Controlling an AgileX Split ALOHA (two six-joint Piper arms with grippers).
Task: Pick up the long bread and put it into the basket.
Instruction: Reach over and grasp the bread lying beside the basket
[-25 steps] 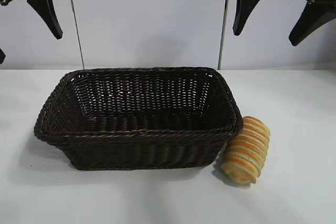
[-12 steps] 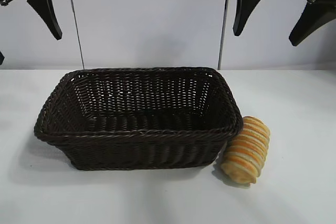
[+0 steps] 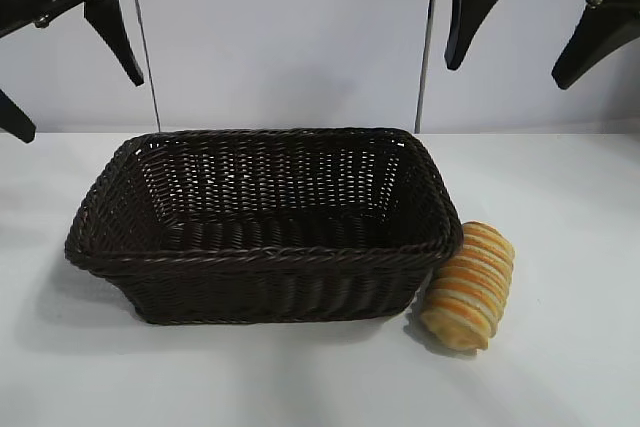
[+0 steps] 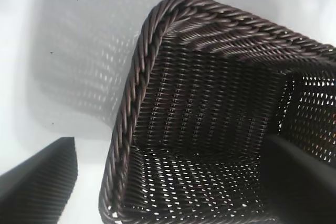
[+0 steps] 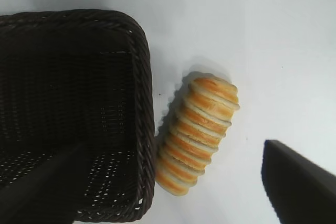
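White table bears basket; pale wall behind, seemingly panelled.

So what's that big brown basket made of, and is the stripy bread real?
The basket looks like woven wicker, maybe plastic strands: dark brown, slightly glossy, with a braided rim and little gaps that let light through. The long bread has golden-orange crust with pale cream ridges, matte. Its rings are very even, so it might be a toy, but I can't tell.

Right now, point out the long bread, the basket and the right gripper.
long bread [image 3: 468, 287]: exterior view, middle of its ridged top.
basket [image 3: 260, 258]: exterior view, near braided rim.
right gripper [image 3: 525, 47]: exterior view, between its open fingertips.
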